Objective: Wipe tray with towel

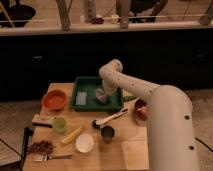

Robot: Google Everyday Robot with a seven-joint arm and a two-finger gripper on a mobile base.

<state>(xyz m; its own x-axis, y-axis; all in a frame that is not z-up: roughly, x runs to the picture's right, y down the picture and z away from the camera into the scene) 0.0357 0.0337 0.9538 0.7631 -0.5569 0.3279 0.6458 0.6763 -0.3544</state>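
Gripper (103, 89) on the white arm (142, 91) reaches down into the green tray (85, 82) on the wooden surface (125, 147), right at the grey towel (102, 97) in the tray's right half; whether it grips the cloth cannot be told. A pale pad (81, 98) lies in the left half, and an orange bowl (54, 99) sits beside the tray.

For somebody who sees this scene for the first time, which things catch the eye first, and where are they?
The big white robot arm dominates the right side, arching over the wooden table, with its gripper down inside the green rectangular plastic tray at the table's far edge, at the small light grey soft towel. The round orange bowl stands out just left of the tray.
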